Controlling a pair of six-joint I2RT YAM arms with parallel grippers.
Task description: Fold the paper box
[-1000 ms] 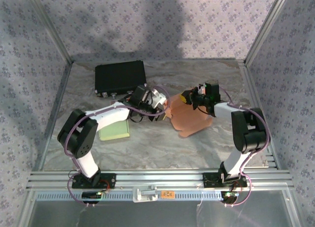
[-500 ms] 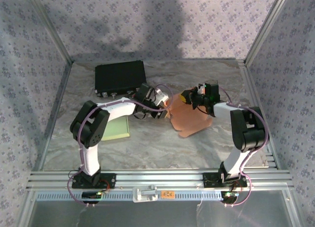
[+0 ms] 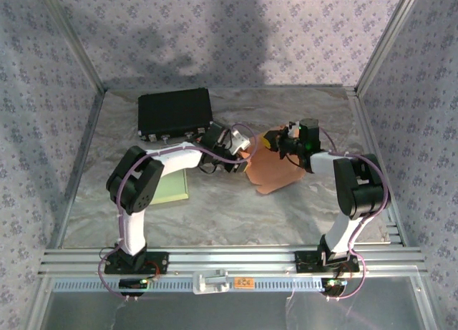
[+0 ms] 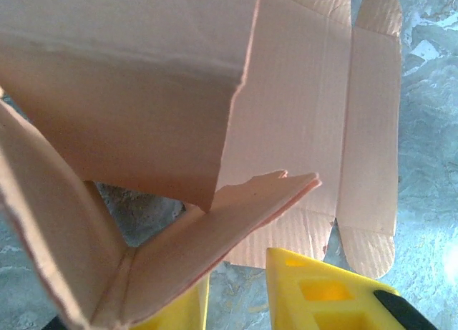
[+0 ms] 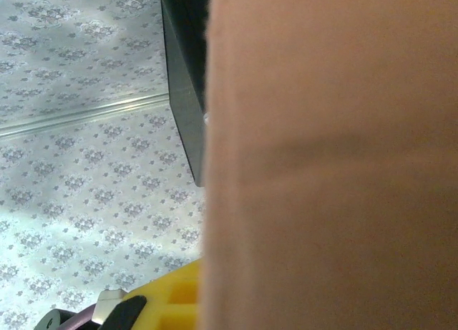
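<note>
left gripper (image 4: 240, 280): jaws narrowly apart, straddling a raised flap; cannot tell if it is pinched. right gripper (image 3: 276, 141): closed tight, apparently on the far edge of the paper box (image 3: 275, 171), which sits mid-table between the two arms, part-erected and tilted.

risks: flap could slide out of the loose left jaws and spring flat. opposed pulls may crease or tear the thin board. wrists are near each other, so collision is possible.

room: black case (image 3: 175, 112) is just behind the left wrist and green pad (image 3: 170, 187) sits beside that arm. bare table (image 3: 236, 215) lies in front. right rail is near.
</note>
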